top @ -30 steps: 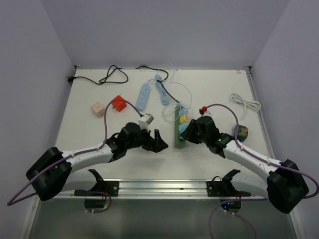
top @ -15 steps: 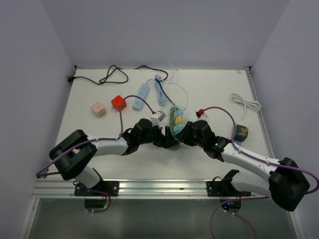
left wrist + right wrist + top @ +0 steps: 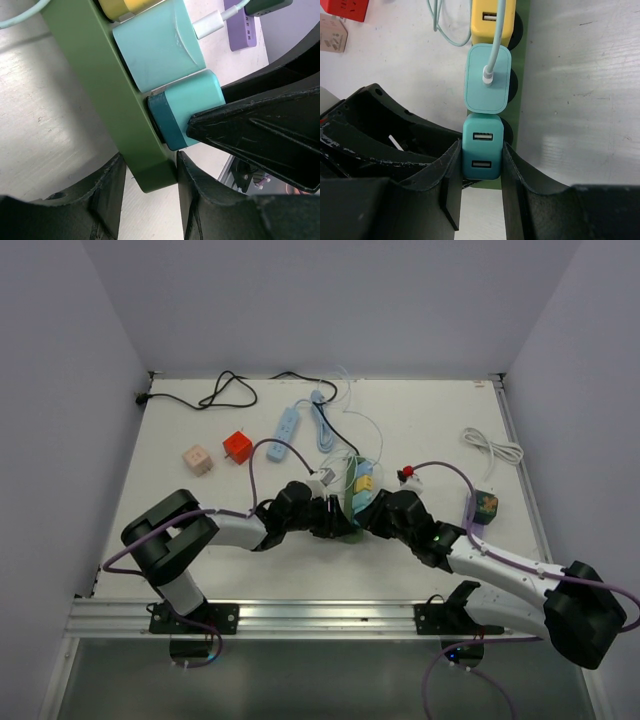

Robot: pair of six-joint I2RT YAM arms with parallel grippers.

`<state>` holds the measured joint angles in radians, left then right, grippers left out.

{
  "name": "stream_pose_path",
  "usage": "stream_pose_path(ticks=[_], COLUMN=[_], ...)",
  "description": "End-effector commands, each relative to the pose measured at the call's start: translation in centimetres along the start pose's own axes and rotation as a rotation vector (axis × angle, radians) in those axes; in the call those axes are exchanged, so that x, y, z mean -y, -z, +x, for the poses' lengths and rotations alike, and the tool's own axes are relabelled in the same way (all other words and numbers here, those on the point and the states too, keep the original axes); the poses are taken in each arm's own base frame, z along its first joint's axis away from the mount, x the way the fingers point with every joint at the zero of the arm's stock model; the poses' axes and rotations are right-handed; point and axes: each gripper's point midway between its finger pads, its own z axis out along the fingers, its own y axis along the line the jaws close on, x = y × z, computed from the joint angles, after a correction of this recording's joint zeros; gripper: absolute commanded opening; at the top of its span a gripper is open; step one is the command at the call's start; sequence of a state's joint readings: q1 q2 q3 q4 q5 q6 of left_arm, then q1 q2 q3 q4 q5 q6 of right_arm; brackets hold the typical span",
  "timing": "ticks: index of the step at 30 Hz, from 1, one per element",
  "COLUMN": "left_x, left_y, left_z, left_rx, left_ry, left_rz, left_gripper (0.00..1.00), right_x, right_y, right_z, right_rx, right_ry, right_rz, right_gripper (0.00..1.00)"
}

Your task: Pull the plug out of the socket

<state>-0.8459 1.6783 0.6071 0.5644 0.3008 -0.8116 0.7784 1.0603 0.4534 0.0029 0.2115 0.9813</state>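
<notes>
My right claw [image 3: 481, 161] is clamped on the teal charger plug [image 3: 481, 131], seated nearest on the green power strip [image 3: 524, 60], whose near end my left claw [image 3: 149, 172] pinches: if that pinch slips, I would lift strip and plug together.

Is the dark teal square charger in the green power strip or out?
In: the teal charger sits flush against the green strip, no prongs showing.

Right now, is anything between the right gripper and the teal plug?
Nothing visible: the right gripper is shut directly on both sides of the teal USB charger plug, while the left gripper clamps the end of the green power strip.
</notes>
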Motion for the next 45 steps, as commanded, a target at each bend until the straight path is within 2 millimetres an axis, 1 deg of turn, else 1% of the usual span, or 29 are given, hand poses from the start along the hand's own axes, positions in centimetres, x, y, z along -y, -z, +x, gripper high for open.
stream_pose_path(ticks=[1,3,4,6,7,9,10,13,17,20,21,24,25,28,31,33,35,36,39,40,42,44,45], left_x=[0.6,-0.3,-0.7,-1.5,-2.2,-3.1,-4.1,-5.5,-6.5,-7.2,-7.6,-8.1,-8.4,-8.8,-9.0,-8.5,-8.1,-7.6,-6.6,-6.4,-5.9,-5.2,-4.4], left_y=[-0.2,-0.1,0.1,0.4,0.8,1.3,1.7,2.4,2.7,3.1,3.3,3.7,3.8,3.9,3.9,3.9,3.8,3.8,3.9,4.0,4.4,4.6,4.8], left_z=[-0.6,-0.1,0.2,0.5,1.0,1.1,1.5,1.8,1.9,2.1,2.4,2.5,2.4,2.4,2.1,1.4,1.0,0.5,-0.2,-0.3,-0.6,-0.8,-1.0], left_rx=[0.034,0.023,0.023,0.021,0.021,0.03,0.028,0.031,0.03,0.031,0.027,0.035,0.039,0.044,0.057,0.079,0.087,0.101,0.12,0.123,0.136,0.146,0.149], left_ry=[-0.014,-0.002,-0.001,0.01,0.019,0.035,0.052,0.084,0.099,0.106,0.11,0.122,0.125,0.12,0.112,0.107,0.097,0.085,0.068,0.065,0.068,0.073,0.085], left_rz=[0.027,-0.005,-0.019,-0.042,-0.064,-0.085,-0.108,-0.133,-0.155,-0.177,-0.185,-0.193,-0.2,-0.218,-0.232,-0.217,-0.215,-0.202,-0.176,-0.173,-0.155,-0.127,-0.094], left_gripper=[0.0,0.0,0.0,0.0,0.0,0.0,0.0,0.0,0.0,0.0,0.0,0.0,0.0,0.0,0.0,0.0,0.0,0.0,0.0,0.07,0.27,0.32,0.4], right_x=[-4.9,-5.1,-4.5,-4.6,-4.5,-4.0,-4.0,-3.3,-2.9,-2.4,-2.2,-1.2,-1.3,-0.9,-1.3,-1.9,-2.1,-2.2,-2.6,-2.8,-2.7,-2.7,-2.7], right_y=[1.0,1.5,1.6,2.4,2.7,3.4,3.6,3.7,3.3,3.3,3.4,3.9,4.2,4.0,3.6,3.0,2.4,2.3,2.0,2.0,1.9,1.9,1.9], right_z=[-3.6,-4.1,-4.1,-4.8,-4.9,-5.6,-5.9,-5.7,-5.0,-5.0,-5.5,-5.9,-6.2,-6.0,-5.7,-5.6,-5.3,-5.2,-5.4,-5.5,-5.5,-5.4,-5.4], right_rx=[0.13,0.145,0.148,0.167,0.175,0.204,0.218,0.213,0.197,0.205,0.23,0.274,0.288,0.284,0.264,0.255,0.238,0.236,0.237,0.239,0.239,0.238,0.237], right_ry=[-0.025,-0.018,-0.002,0.001,0.007,0.009,0.008,0.02,0.015,0.003,-0.007,-0.04,-0.047,-0.042,-0.044,-0.061,-0.061,-0.063,-0.062,-0.062,-0.063,-0.061,-0.064], right_rz=[-0.162,-0.168,-0.144,-0.146,-0.142,-0.127,-0.123,-0.107,-0.104,-0.094,-0.083,-0.063,-0.072,-0.061,-0.064,-0.081,-0.079,-0.079,-0.085,-0.091,-0.083,-0.081,-0.081], right_gripper=[0.0,0.0,0.0,0.0,0.0,0.0,0.0,0.0,0.0,0.0,0.0,0.0,0.0,0.0,0.0,0.0,0.0,0.0,0.0,0.0,0.0,0.0,0.0])
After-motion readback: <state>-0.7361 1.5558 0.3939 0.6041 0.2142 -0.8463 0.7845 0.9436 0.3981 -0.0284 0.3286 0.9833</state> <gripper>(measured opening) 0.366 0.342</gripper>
